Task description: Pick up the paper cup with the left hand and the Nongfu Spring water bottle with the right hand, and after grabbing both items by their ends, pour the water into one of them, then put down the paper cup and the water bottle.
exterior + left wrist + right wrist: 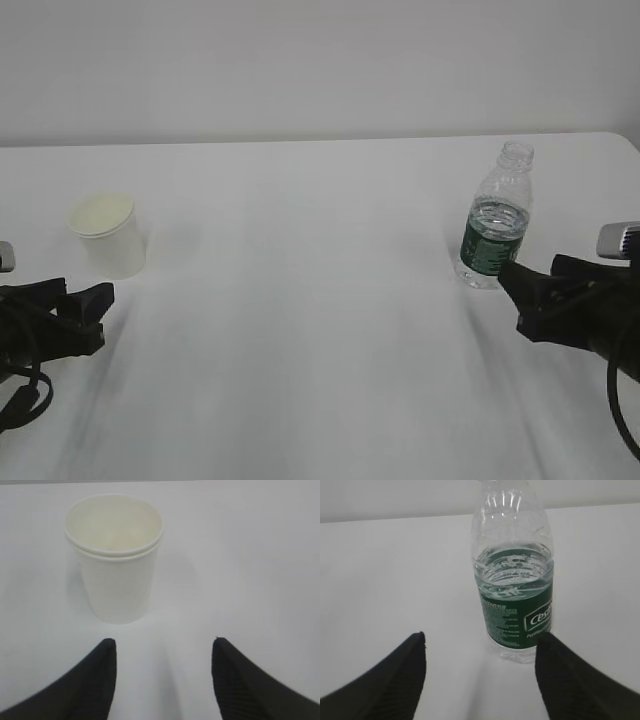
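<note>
- Both grippers I see with jaws spread wide, nothing held: left hand (162,680) just before the paper cup (116,560), right hand (480,680) close before the Nongfu Spring water bottle (515,590).
- Bottle mouth is cut off in my right wrist view.
- Cup is smooth, white, tapered; bottle is clear, ribbed, uncapped, with water (514,569) about to the green label top.
- Both stand upright on the white table (300,300).
</note>
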You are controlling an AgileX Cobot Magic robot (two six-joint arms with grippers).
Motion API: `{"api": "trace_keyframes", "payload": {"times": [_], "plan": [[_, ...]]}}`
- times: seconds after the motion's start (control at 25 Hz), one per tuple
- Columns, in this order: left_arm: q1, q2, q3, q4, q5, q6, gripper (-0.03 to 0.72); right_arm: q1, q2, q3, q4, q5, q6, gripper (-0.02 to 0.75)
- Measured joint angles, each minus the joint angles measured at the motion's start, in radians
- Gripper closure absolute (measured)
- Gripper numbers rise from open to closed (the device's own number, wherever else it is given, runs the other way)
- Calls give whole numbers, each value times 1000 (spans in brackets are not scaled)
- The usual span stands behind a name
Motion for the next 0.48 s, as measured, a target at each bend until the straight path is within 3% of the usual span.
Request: {"api": "trace_keyframes", "payload": {"times": [0.24,0.48], "plan": [[0,0,-8,0,0,0,257,0,54,-45,36,0,-19,146],[0,0,-13,0,0,0,257,0,98,-86,54,0,-31,131]]}}
